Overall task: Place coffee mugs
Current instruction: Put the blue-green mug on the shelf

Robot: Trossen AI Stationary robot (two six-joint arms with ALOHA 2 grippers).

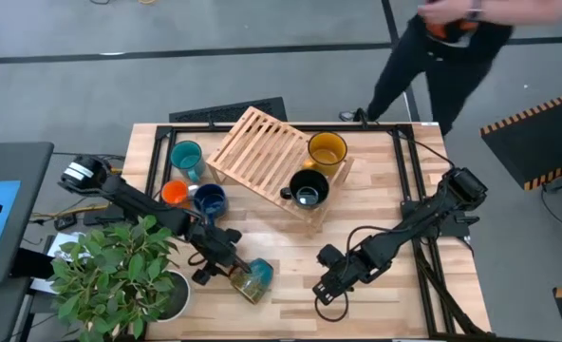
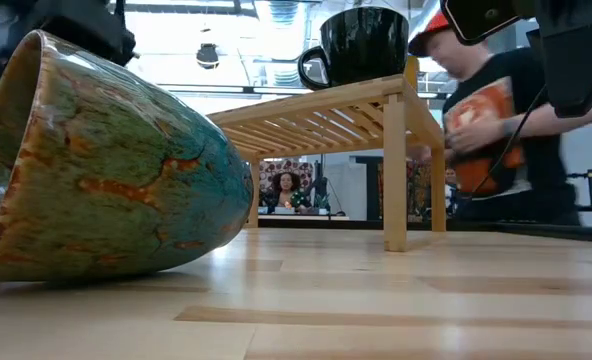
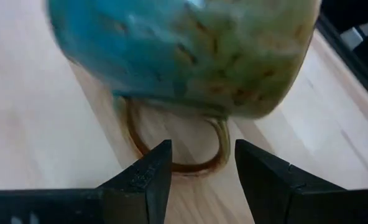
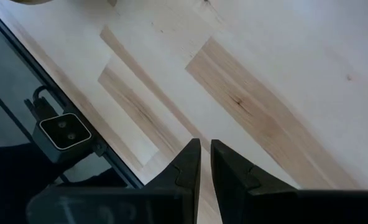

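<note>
Right now the left hand (image 3: 198,171) is open, and its two fingers (image 3: 145,180) sit on either side of the handle of the brown-olive mug (image 1: 253,279). They are not squeezing it. That mug lies on its side on the tabletop (image 1: 385,180), just past the hand. Near it waits the right hand (image 1: 325,290), almost closed and holding nothing. Farther back, the black mug (image 1: 308,189) and the yellow mug (image 1: 327,151) sit on a wooden rack (image 1: 257,152).

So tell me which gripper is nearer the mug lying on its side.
Left. The left gripper is right beside the tipped mug, open fingers facing its handle. The right gripper rests farther off across the table, nearly closed.
</note>
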